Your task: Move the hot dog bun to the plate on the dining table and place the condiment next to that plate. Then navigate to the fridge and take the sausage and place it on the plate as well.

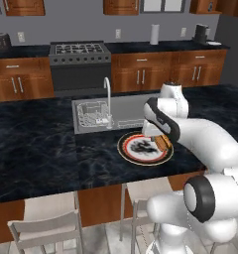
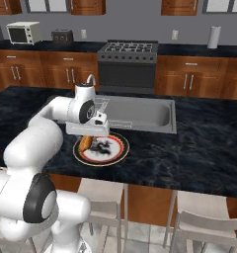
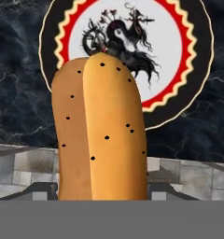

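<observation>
Step in hand: setting bun point(image 3: 101, 135) on plate point(image 1: 128, 154). Tool point(image 2: 89, 134) low over plate's edge on counter point(image 1: 36, 149), clamped on bun, bun's far end over plate rim. Next, by judgement: lower slightly, spread tool, lift clear, then fetch condiment.

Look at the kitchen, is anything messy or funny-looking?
Nothing looks spilled or broken. The hot dog bun sits between the gripper's fingers, over the edge of the plate on the dining table, not yet flat in its middle.
</observation>
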